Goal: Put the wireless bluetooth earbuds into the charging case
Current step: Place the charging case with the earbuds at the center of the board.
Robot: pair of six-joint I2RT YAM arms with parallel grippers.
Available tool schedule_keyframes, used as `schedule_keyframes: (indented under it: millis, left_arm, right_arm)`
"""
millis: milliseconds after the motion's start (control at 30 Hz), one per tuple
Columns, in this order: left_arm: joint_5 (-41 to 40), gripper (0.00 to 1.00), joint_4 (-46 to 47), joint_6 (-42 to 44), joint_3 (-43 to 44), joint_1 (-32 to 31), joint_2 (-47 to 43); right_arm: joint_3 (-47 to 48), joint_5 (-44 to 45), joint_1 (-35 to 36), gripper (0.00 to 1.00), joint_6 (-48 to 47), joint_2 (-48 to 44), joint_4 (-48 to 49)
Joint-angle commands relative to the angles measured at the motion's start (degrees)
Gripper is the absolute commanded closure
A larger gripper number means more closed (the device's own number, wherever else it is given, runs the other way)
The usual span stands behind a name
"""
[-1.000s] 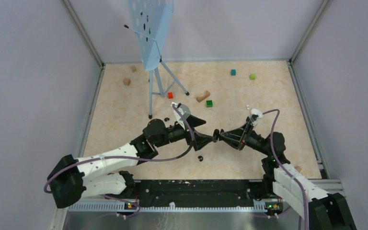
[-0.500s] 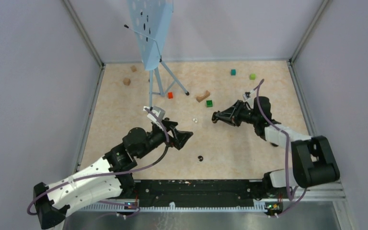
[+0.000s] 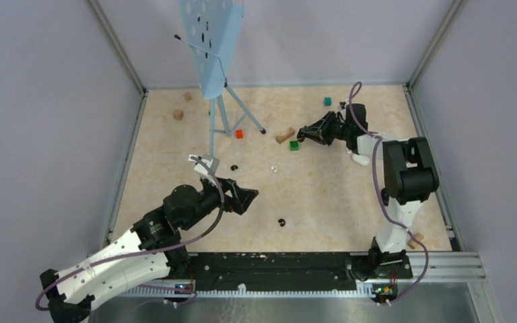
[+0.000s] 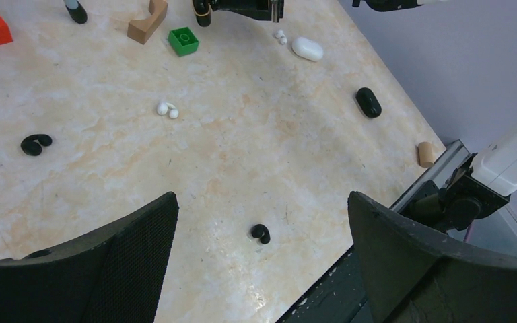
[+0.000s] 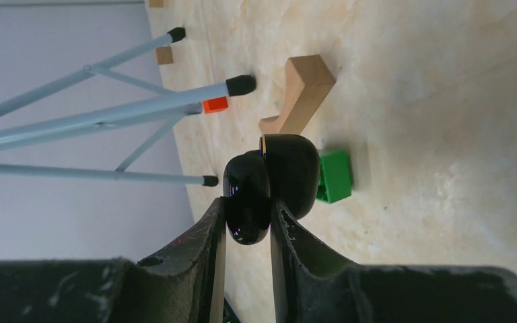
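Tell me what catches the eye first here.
The right gripper, reaching far out near the green block, pinches a glossy black case between its fingers. A blue music stand towers at the back left, while the left gripper hangs wide open above a black earbud.

You have bright, even light from overhead in all three views, and the table [image 3: 323, 195] shows no hot spots. Shadows are short and soft, like the one beside the green block [image 5: 335, 176] in the right wrist view. There the right gripper fingers [image 5: 188, 269] along the bottom edge show scuffs, and the black case [image 5: 249, 198] carries a strong sheen. In the left wrist view the left gripper fingers [image 4: 114, 269] look soft at the bottom, while the tabletop is sharp.
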Motion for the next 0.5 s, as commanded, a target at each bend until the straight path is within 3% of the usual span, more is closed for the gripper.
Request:
schedule_keyframes:
  millis: [0,367,467]
  left_arm:
    - [-2.7,0.01,-0.9,0.2,2.2,-0.1,-2.6]
    - [-7.2,0.01,-4.7,-0.8,3.0,-0.1,-4.0]
    - [-7.2,0.01,-5.3,0.7,4.3,-0.1,-3.8]
  right_arm:
    - [3.5,1.1,-2.0,1.0,-2.6,4.5,-1.9]
    - [3.7,1.9,-4.9,0.99,-6.2,6.8,-6.7]
    - [2.1,2.7,-6.1,0.79,-7.2,5.6,-8.1]
